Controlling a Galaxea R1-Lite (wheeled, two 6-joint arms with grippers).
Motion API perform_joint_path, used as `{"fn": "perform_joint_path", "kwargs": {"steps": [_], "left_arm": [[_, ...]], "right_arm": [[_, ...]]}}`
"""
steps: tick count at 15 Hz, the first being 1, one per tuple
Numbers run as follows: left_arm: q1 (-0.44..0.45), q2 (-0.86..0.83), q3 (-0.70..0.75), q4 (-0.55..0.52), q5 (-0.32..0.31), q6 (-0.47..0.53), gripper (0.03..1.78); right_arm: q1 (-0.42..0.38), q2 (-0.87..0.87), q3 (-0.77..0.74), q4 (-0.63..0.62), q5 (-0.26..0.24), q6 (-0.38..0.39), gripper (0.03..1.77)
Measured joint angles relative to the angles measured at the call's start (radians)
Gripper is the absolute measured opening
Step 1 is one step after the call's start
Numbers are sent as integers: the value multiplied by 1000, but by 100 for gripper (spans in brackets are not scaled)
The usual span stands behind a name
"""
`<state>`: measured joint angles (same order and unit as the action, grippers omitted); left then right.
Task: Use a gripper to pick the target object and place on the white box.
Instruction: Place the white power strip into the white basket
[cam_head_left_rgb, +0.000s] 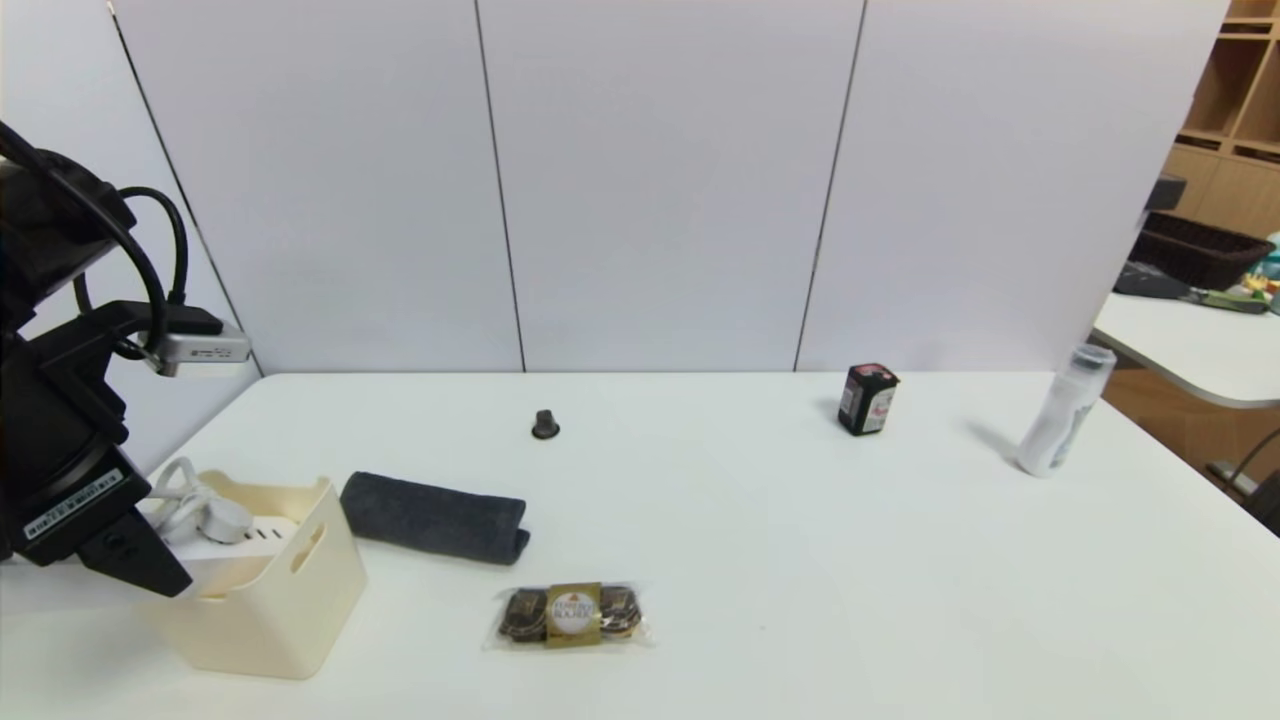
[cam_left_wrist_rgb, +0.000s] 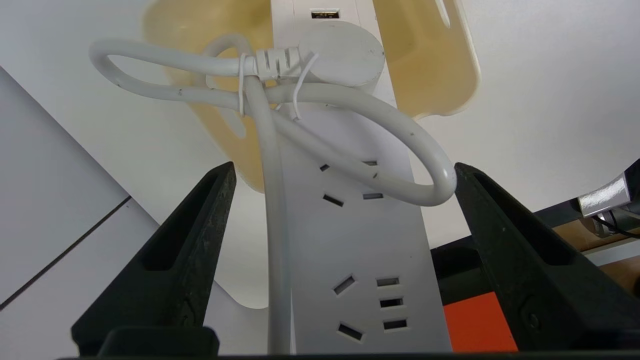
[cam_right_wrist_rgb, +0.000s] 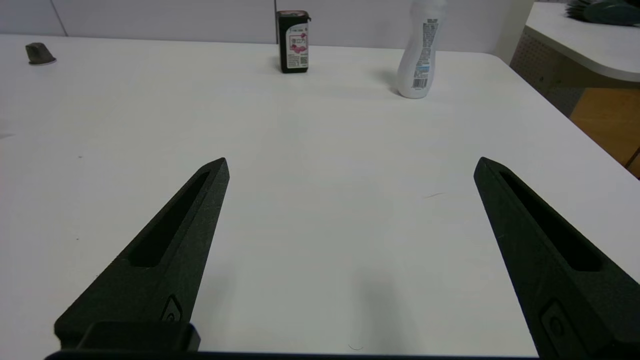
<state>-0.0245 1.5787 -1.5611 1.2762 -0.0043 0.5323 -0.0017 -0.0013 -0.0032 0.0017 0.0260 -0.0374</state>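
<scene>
Head view, L end effector (cam_left_wrist_rgb: 345, 172) spread above white box (cam_head_left_rgb: 265, 625), power strip (cam_left_wrist_rgb: 360, 225) between, towel (cam_head_left_rgb: 435, 517) beside box

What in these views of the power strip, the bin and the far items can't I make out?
- Power strip: its near end is cut off by the left wrist view's lower edge.
- White bin: in the head view, the left pincer and the strip hide part of its rim.
- Bin floor under the strip: covered by the strip in the left wrist view.
- Bottle: top cut off by the right wrist view's upper edge.
</scene>
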Motion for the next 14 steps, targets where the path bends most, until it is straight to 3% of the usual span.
{"fn": "perform_joint_path", "kwargs": {"steps": [14], "left_arm": [[-23, -18, -49, -14, -1, -2, 167]], "right_arm": [[0, 0, 0, 0, 0, 1, 169]]}}
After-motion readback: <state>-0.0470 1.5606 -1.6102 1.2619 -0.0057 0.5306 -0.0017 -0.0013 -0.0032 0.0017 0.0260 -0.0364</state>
